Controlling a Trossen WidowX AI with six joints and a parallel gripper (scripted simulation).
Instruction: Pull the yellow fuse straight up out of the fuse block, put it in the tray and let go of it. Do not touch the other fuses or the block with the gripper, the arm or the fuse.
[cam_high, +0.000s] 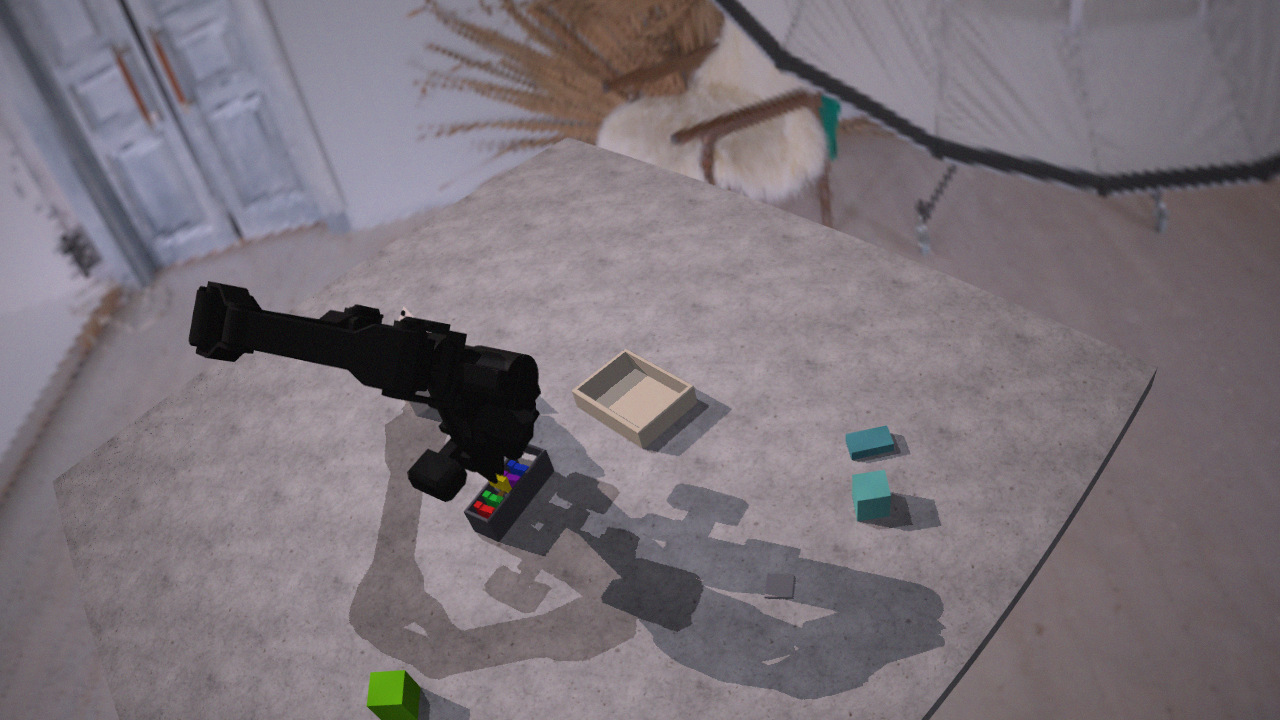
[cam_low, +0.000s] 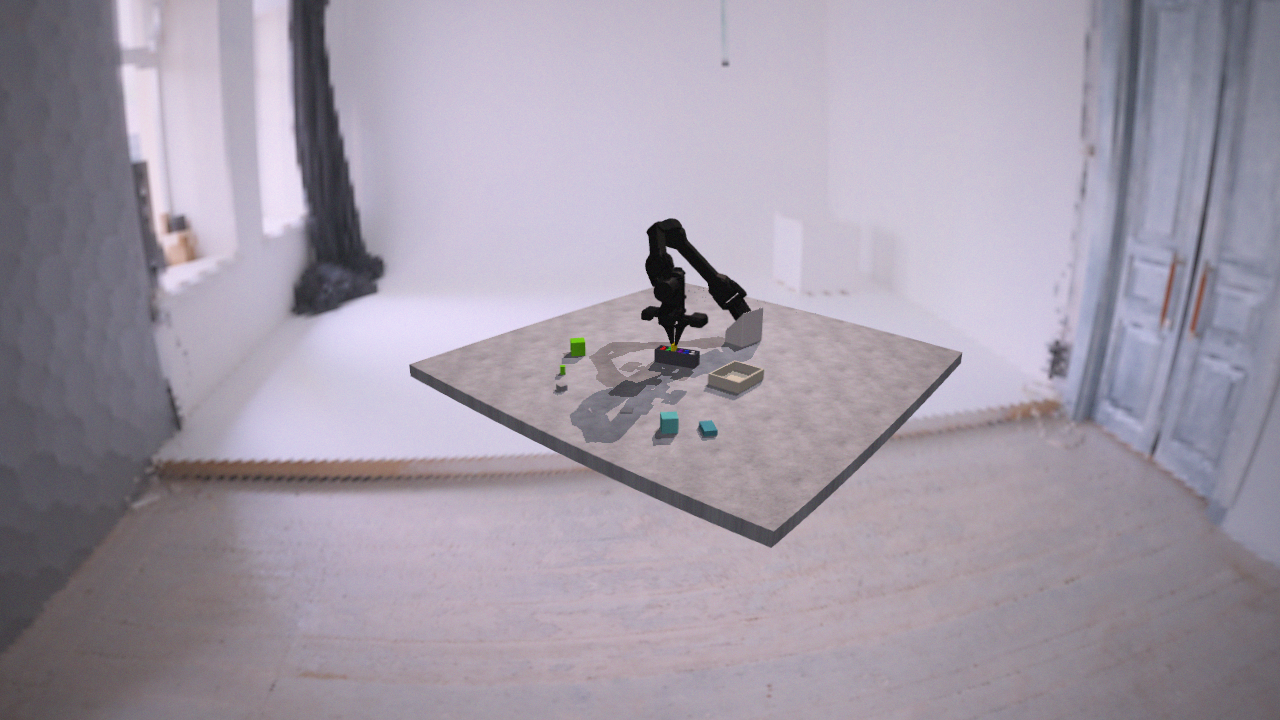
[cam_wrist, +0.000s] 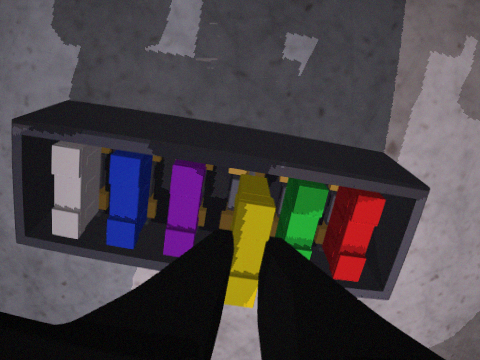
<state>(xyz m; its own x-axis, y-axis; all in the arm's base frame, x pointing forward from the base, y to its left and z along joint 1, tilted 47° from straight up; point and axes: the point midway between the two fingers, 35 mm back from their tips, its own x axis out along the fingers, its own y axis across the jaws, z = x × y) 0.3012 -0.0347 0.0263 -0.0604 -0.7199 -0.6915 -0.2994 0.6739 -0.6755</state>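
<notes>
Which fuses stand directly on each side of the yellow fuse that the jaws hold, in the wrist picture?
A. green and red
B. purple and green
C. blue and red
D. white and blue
B: in the wrist view the yellow fuse, gripped between the jaws, has the purple fuse on one side and the green fuse on the other in the fuse block.

Hand (cam_wrist: 246, 274) hides yellow fuse (cam_wrist: 250, 243) sides; arm covers block (cam_high: 528, 488) end.

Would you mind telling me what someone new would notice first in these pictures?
The black gripper pinching the yellow fuse, raised above its neighbours in the dark fuse block near the table's middle. Next, the row of white, blue, purple, green and red fuses, and the beige tray just beyond the block.
</notes>
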